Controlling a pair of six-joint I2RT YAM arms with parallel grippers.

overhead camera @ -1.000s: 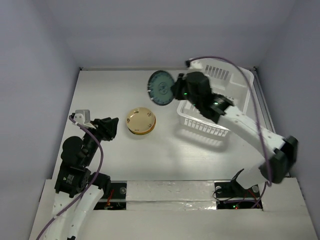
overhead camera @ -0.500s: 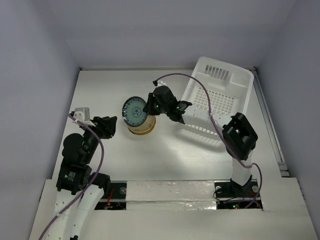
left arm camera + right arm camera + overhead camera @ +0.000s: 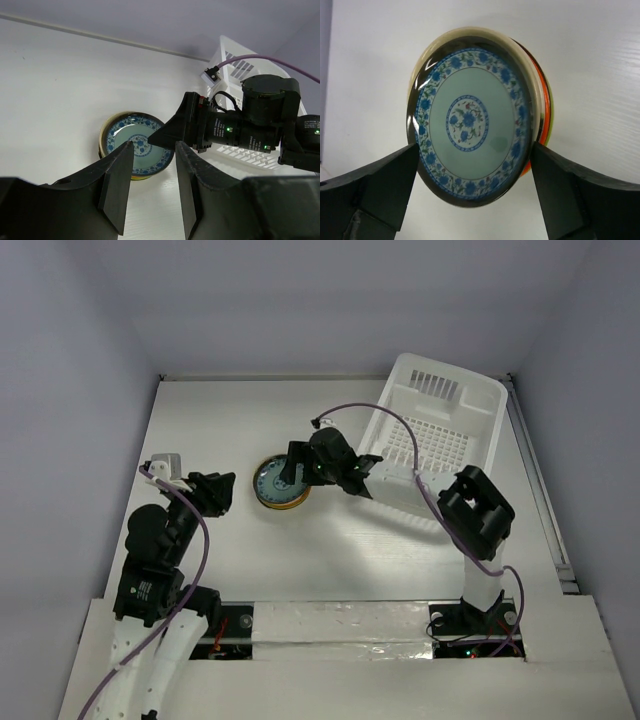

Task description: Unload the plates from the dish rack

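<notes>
The patterned plate [image 3: 470, 125] is flanked by the spread right gripper [image 3: 475, 155]. The left gripper [image 3: 153, 150] is parted, empty. A straight withdrawal is advised.

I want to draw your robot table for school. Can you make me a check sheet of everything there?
Surface: white table, no spills seen.
Job's things: teal plate lies on top of the stack; no plates seen in the rack.
Clutter: nothing seen.
Grippers: right gripper open, one finger each side of the teal plate; left gripper partly open, empty, beside the stack.
Cables: purple cables loop off both arms.
Surroundings: plain pale walls.
</notes>
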